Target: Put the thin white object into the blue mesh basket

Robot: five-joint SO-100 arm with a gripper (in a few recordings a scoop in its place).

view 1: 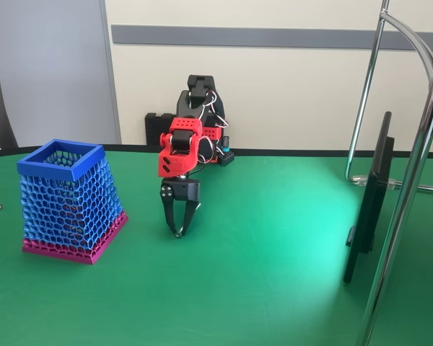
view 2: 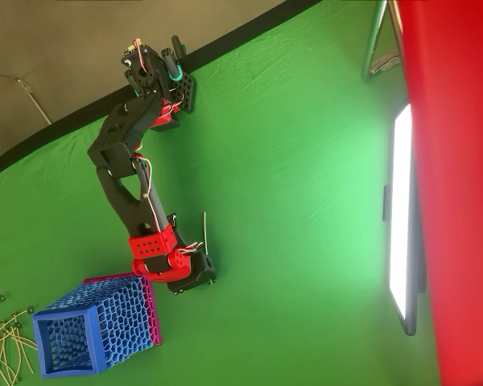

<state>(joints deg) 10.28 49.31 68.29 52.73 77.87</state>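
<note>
Green counter [view 1: 274, 288] carries the basket [view 1: 68, 202], upright at the left in the fixed view. Hand [view 1: 178, 232] points down, tips at the counter, fingers nearly pressed together; they pinch a thin stick. White stick [view 2: 204, 233] is held between the fingers in the overhead view.

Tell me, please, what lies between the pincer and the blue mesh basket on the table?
In the fixed view, only bare green table lies between the pincer and the blue mesh basket; nothing rests on that stretch.
</note>
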